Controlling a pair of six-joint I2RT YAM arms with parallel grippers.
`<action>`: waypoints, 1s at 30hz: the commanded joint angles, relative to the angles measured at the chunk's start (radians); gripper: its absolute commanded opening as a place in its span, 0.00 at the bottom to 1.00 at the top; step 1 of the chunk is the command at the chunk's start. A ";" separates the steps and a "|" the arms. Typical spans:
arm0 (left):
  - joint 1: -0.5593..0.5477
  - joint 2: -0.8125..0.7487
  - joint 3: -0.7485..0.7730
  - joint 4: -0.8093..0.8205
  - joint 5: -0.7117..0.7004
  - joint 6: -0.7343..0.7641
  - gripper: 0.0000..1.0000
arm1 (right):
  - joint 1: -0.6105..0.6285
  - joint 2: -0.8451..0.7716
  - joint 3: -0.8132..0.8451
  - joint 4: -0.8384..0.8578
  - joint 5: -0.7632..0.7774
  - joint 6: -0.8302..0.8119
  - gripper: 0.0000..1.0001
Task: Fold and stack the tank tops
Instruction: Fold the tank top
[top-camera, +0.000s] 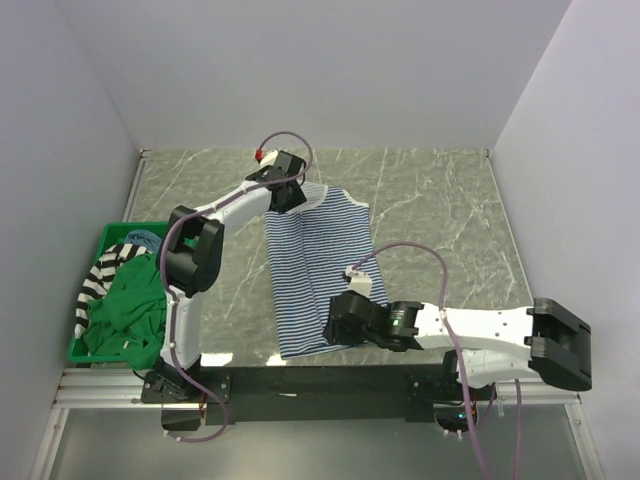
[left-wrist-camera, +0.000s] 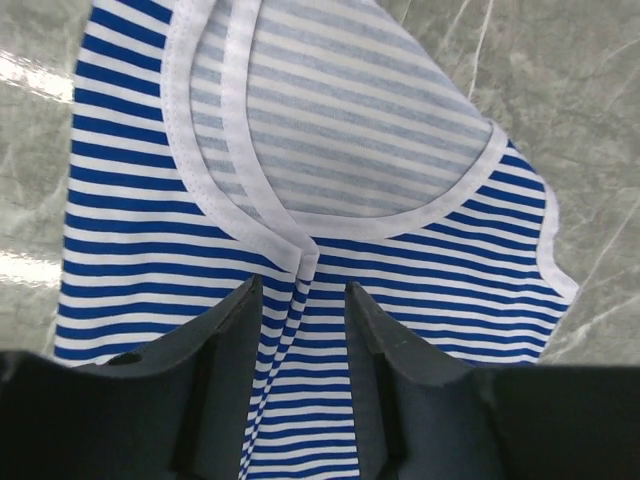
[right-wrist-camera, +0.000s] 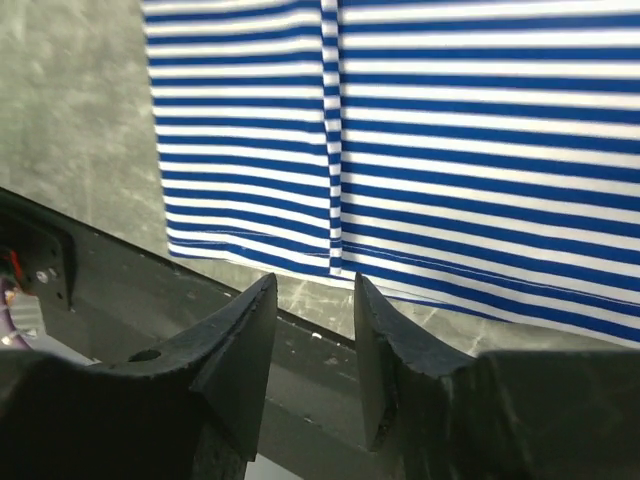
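The thin navy-white striped tank top (top-camera: 318, 270) lies lengthwise on the marble table, neckline at the far end. My left gripper (top-camera: 290, 197) hangs over that neckline. In the left wrist view it (left-wrist-camera: 303, 290) is open, its jaws either side of a raised crease in the cloth (left-wrist-camera: 130, 230) just below the white neck binding. My right gripper (top-camera: 335, 318) is at the near hem. In the right wrist view it (right-wrist-camera: 312, 285) is open and holds nothing, just off the hem (right-wrist-camera: 480, 130), over the table's front edge. A green top (top-camera: 130, 300), a black-white striped top (top-camera: 100, 280) and a dusty blue one (top-camera: 145, 238) are heaped at the left.
The heaped tops sit in a rigid green bin (top-camera: 90, 352) at the table's left edge. A black rail (right-wrist-camera: 130, 270) runs along the near edge below the hem. White walls close in the table on three sides.
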 joint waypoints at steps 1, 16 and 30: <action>0.025 -0.115 -0.015 0.024 -0.001 -0.001 0.43 | 0.008 -0.057 0.060 -0.065 0.104 -0.021 0.43; 0.152 0.032 -0.031 -0.010 0.080 0.011 0.02 | 0.001 0.454 0.387 0.033 -0.060 -0.335 0.31; 0.286 0.243 0.261 -0.065 0.152 0.131 0.08 | -0.028 0.817 0.744 0.127 -0.255 -0.381 0.29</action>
